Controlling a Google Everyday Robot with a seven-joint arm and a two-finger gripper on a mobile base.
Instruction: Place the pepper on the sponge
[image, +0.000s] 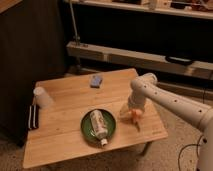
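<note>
The pepper (136, 119), small and orange-red, is low over the right part of the wooden table (65, 142), right at the tip of my gripper (130, 113). The white arm reaches in from the right and bends down to it. Whether the pepper rests on the wood or hangs in the gripper I cannot tell. The light-blue sponge (96, 80) lies near the table's far edge, well to the left of and behind the gripper, with nothing on it.
A green plate (86, 131) with a white bottle (98, 125) lying on it sits just left of the gripper. A white cup (42, 97) and a black-and-white striped flat item (33, 116) stand at the left edge. Dark shelving runs behind the table.
</note>
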